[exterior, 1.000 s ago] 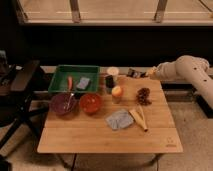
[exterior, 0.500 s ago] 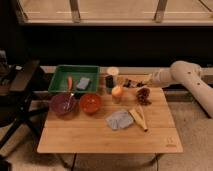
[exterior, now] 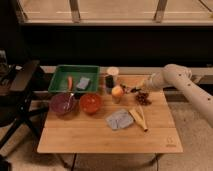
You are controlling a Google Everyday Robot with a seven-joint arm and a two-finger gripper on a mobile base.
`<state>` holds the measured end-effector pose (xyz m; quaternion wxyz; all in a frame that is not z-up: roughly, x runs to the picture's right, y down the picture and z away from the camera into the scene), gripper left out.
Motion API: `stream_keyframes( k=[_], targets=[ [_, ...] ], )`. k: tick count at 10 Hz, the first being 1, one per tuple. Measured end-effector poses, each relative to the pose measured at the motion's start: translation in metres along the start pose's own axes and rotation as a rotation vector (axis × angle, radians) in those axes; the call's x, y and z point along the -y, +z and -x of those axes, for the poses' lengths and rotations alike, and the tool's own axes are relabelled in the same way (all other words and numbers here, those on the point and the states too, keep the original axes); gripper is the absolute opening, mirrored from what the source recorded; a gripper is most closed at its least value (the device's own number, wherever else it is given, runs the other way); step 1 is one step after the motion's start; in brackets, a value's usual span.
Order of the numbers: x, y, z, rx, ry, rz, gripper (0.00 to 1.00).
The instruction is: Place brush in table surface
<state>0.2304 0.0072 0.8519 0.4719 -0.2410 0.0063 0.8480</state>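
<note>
One gripper [exterior: 134,90] letting go of brush [exterior: 128,89] over table surface [exterior: 95,135], between orange fruit [exterior: 117,92] and reddish-brown clump [exterior: 143,98]. Risk: crowded drop spot, opening fingers may knock fruit or clump.

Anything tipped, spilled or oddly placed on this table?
Nothing stands out. Both bowls, red and purple, sit upright on the table surface, the grey cloth lies flat beside the yellow sticks, and no spill shows. The gripper hangs by the reddish-brown clump.
</note>
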Motion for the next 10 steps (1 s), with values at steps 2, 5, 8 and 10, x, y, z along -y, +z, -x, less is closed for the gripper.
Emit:
stream_keyframes(
  k=[2,5,8,10],
  targets=[
    [0.003,0.007,-0.011,-0.032,0.016,-0.013,0.53],
    [0.008,0.014,-0.021,-0.058,0.026,-0.041,0.66],
    [0.011,0.015,-0.022,-0.064,0.030,-0.050,0.66],
    [0.012,0.014,-0.022,-0.063,0.031,-0.051,0.66]
  ],
)
